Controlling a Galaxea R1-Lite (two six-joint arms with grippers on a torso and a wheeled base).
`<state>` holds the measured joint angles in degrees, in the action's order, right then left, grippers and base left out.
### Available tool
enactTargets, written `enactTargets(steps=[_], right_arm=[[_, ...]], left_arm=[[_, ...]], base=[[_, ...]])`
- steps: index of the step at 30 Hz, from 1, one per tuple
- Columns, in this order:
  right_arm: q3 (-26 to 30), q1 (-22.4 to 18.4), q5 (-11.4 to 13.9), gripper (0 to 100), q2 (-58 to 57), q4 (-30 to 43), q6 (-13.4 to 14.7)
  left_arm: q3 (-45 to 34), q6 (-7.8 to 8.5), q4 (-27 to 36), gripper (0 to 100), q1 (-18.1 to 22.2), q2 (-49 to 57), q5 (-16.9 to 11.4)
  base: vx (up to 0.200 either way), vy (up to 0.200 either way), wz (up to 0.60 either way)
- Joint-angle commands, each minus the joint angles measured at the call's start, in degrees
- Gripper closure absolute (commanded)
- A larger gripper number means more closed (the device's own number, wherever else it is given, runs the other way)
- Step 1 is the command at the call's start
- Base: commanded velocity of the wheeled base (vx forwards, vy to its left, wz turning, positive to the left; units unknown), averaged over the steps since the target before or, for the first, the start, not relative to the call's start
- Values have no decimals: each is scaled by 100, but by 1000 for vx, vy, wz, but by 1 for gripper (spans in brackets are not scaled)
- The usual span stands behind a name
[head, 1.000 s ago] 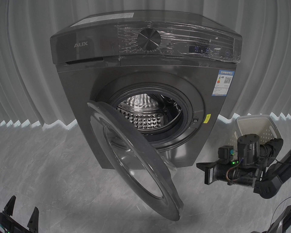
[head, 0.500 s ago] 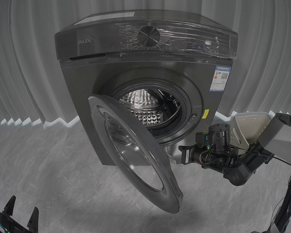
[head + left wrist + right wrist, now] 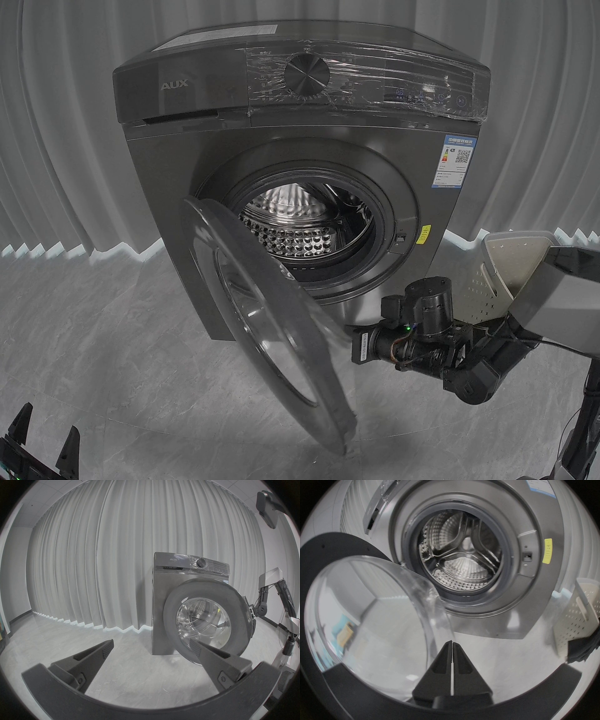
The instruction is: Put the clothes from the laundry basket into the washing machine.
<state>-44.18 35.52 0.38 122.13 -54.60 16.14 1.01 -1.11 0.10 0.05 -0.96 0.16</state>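
I see the washing machine [image 3: 300, 156] standing on the floor, its round door [image 3: 269, 325] swung partly open and the steel drum [image 3: 300, 219] bare to view. The laundry basket [image 3: 500, 269] sits just beside the machine on my right, its contents hidden from me. My right gripper [image 3: 452, 645] hangs by the door's inner glass, jaws pressed together; contact I cannot tell. My left gripper [image 3: 150, 644] waits low, well apart from the machine, jaws spread.

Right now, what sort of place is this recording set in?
Probably a staged test room, not a home laundry: a lone washing machine on bare grey floor, pleated curtains hanging behind it, and a laundry basket beside it.
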Motion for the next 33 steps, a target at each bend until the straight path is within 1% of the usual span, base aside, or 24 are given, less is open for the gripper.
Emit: enactTargets(steps=[1, 4, 5, 8, 12, 16, 22, 25, 26, 33], right_arm=[[85, 376, 15, 100, -382, 29, 337], [6, 297, -38, 100, -382, 29, 328], [-29, 209, -55, 100, -356, 29, 293], [-56, 183, -64, 100, -259, 20, 214], [-144, 271, -64, 100, -92, 20, 188], [-363, 394, -64, 100, 171, -24, 153], [-794, 570, -82, 100, 602, -68, 161], [-908, 640, -91, 100, 716, -68, 170], [-987, 719, -91, 100, 804, -68, 188], [-979, 860, -73, 100, 1006, -174, 197]], left_arm=[[-92, -3, -1, 0, 4, 96, 2], [-92, 5, -1, 0, 4, 96, 2], [-92, -3, -1, 0, 4, 96, 2], [-92, 5, -1, 0, -5, 96, 2], [-92, 14, -1, 0, 4, 96, 2], [-92, 14, -1, 0, -5, 96, 2], [-92, 14, -1, 0, 4, 96, 2], [-92, 5, -1, 0, 4, 96, 2], [-92, -3, -1, 0, 4, 96, 2], [-92, -3, -1, 0, 4, 96, 2]], base=[[0, 0, 0], [0, 0, 0], [0, 0, 0], [0, 0, 0], [0, 0, 0], [0, 0, 0], [-200, 0, 0], [0, 0, 0], [0, 0, 0], [0, 0, 0]])
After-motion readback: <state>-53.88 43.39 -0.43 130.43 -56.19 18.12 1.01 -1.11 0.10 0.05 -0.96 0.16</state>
